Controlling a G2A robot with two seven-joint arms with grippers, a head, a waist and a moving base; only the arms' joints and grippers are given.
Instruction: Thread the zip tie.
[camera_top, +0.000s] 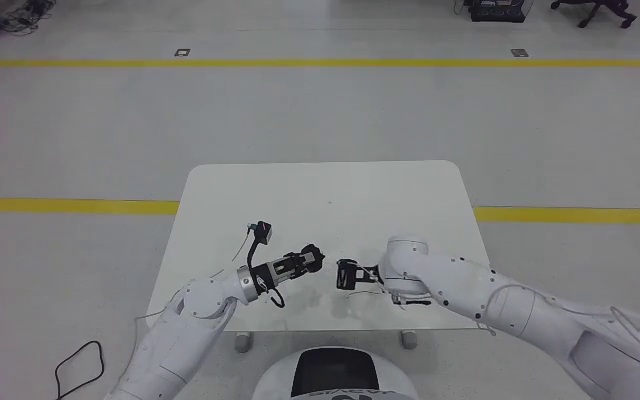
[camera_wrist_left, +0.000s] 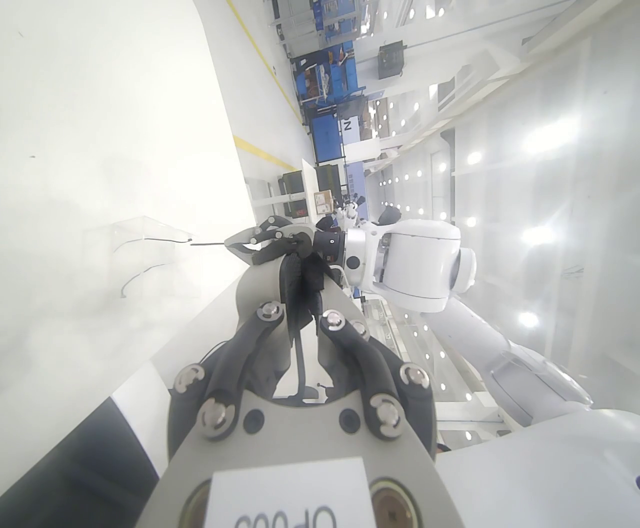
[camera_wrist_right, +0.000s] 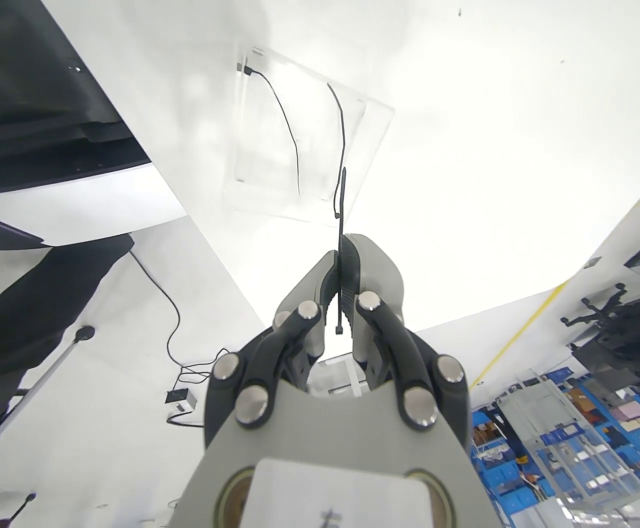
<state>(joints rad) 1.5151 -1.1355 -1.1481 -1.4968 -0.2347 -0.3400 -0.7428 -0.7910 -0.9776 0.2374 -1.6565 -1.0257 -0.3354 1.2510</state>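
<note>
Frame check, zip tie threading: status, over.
Right hand shut on zip tie, tail sticking out ahead. Left hand shut, facing it, gap between. Two spare ties in clear tray beyond.

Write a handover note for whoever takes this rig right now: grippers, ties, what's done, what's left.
Right gripper: shut on a tie, one end poking past the fingertips.
Left gripper: shut on a black strip, likely another tie.
The left points sideways toward the right, the right points down, both above the near side of the table, with a small gap between them.
Two spare ties lie on the clear tray.
Done: tie picked up.
Left: the threading itself; no loop is visible.
</note>
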